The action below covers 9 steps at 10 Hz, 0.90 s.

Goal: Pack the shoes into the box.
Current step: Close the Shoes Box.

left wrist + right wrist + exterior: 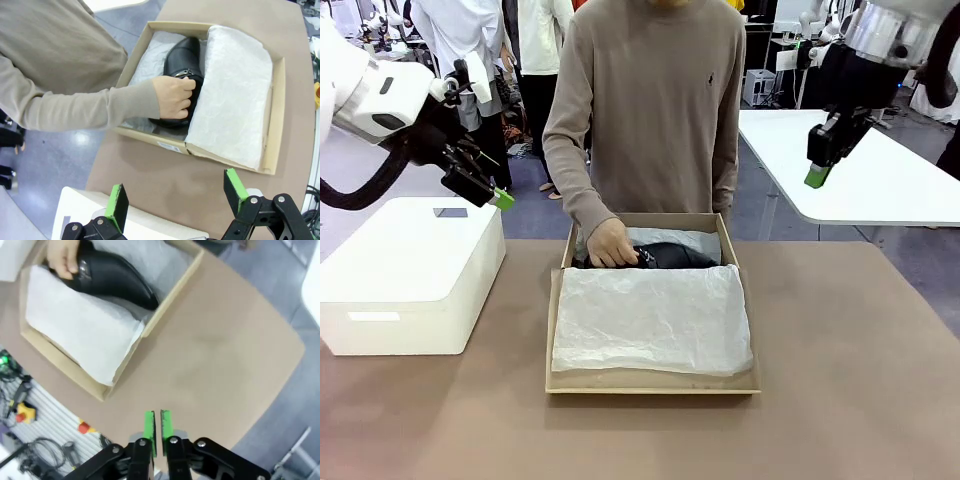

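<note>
A glossy black shoe (672, 256) (182, 60) (112, 281) lies in the far part of the brown cardboard box (652, 380) (279, 100) (172, 295) at the table's middle. A person's hand (610, 243) (174, 96) (62, 257) rests on its heel end. Crinkled white tissue paper (655, 315) (232, 95) (82, 330) covers the near part of the box. My left gripper (500, 197) (175, 192) hangs open above the white box at the left, nothing between its fingers. My right gripper (817, 177) (157, 426) is raised at the far right, shut on nothing, pads almost touching.
A large white box (410, 270) (100, 215) stands on the brown table (850, 380) at the left. A white table (880, 170) stands behind at the right. The person stands at the far edge, other people farther back.
</note>
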### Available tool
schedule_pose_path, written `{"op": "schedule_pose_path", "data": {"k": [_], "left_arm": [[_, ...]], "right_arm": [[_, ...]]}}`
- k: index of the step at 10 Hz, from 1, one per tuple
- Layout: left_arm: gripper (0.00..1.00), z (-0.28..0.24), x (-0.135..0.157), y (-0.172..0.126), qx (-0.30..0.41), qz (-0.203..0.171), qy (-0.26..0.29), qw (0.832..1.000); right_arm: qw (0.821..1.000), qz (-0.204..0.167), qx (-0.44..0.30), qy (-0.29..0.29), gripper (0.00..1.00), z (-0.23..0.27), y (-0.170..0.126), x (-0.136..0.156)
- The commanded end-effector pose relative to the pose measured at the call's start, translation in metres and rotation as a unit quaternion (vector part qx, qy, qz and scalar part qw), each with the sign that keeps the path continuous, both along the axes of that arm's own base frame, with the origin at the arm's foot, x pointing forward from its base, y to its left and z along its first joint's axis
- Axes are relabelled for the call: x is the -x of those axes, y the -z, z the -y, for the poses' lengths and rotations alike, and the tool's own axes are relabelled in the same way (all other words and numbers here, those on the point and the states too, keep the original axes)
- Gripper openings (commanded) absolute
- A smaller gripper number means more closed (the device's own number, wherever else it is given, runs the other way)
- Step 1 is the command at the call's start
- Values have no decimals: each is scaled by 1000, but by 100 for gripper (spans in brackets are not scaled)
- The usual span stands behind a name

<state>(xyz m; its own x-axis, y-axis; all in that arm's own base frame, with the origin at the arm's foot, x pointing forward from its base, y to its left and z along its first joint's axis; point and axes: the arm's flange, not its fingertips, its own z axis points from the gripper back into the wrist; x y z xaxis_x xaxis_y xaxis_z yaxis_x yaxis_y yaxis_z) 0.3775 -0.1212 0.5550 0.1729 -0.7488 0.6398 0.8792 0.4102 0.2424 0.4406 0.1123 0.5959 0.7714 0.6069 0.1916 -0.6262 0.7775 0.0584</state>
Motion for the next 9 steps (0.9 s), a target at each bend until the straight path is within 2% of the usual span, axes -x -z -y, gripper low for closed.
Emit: {"op": "schedule_pose_path", "data": {"k": [1, 2, 4, 9], "left_arm": [[100, 0, 0, 1, 7, -3, 1, 1000], [100, 0, 0, 1, 7, -3, 1, 1000], [100, 0, 0, 1, 7, -3, 1, 1000], [100, 0, 0, 1, 7, -3, 1, 1000]], "right_arm": [[996, 31, -37, -71, 0, 11, 17, 4], [995, 39, -32, -84, 0, 9, 19, 4], [998, 26, -7, -56, 0, 8, 11, -2], [998, 26, -7, -56, 0, 8, 11, -2]]}}
